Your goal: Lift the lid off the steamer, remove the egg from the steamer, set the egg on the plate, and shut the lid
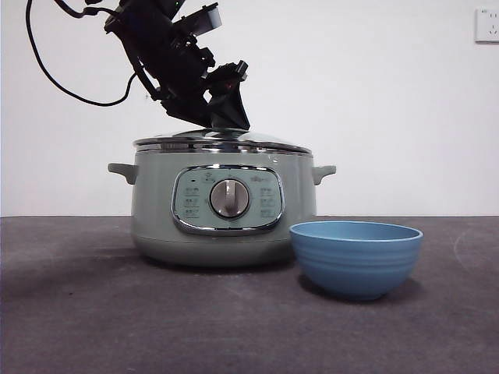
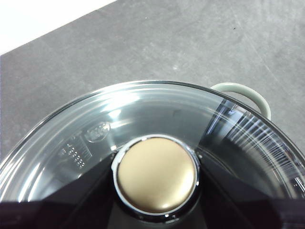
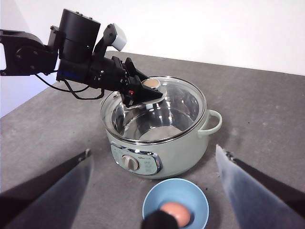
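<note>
The steamer (image 1: 156,210) stands mid-table with the glass lid (image 1: 222,140) seated on it. My left gripper (image 1: 230,121) comes down from the upper left, its jaws closed against both sides of the lid's knob (image 2: 157,174). The blue plate (image 1: 356,257), a deep bowl, sits in front of the steamer on its right. The egg (image 3: 175,213) lies inside the plate (image 3: 157,198); the front view hides it. My right gripper (image 3: 153,151) is open and empty, hovering above and in front of the plate and the steamer (image 3: 176,148).
The dark grey table (image 1: 78,312) runs to a white wall behind. A wall socket (image 1: 487,23) is at the top right. The steamer's side handle (image 2: 243,90) sticks out past the lid rim. A black cable (image 1: 47,70) hangs from the left arm.
</note>
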